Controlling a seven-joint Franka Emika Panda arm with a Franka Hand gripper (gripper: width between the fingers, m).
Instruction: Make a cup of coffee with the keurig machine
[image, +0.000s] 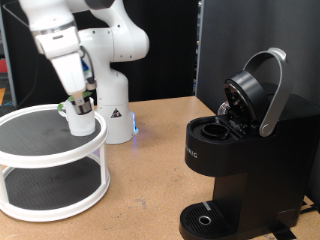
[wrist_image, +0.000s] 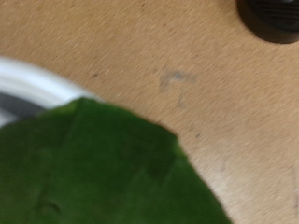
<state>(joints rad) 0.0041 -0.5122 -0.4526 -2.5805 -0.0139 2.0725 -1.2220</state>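
Keurig machine (image: 240, 150) sits on the right side of the exterior view with its silver-grey handled lid (image: 262, 85) flipped up, so we can see straight into the open pod chamber (image: 213, 128). Its round drip tray (image: 203, 220) is at the near edge of the wooden table (image: 150, 180).

Over on the left we've got a white two-tier round shelf (image: 50, 160) with dark mesh surfaces. The gripper (image: 78, 105) is right down over the top tier's right edge, at a small white thing (image: 80, 122) with a bit of green above it. That's the cup, but we honestly can't tell from here if the fingers are spread or pinching anything.

Wrist view is mostly a blurry green shape (wrist_image: 93, 168) up close, with tan tabletop behind it, a curved white rim (wrist_image: 28, 79) and a dark round object (wrist_image: 276, 19) in one corner.
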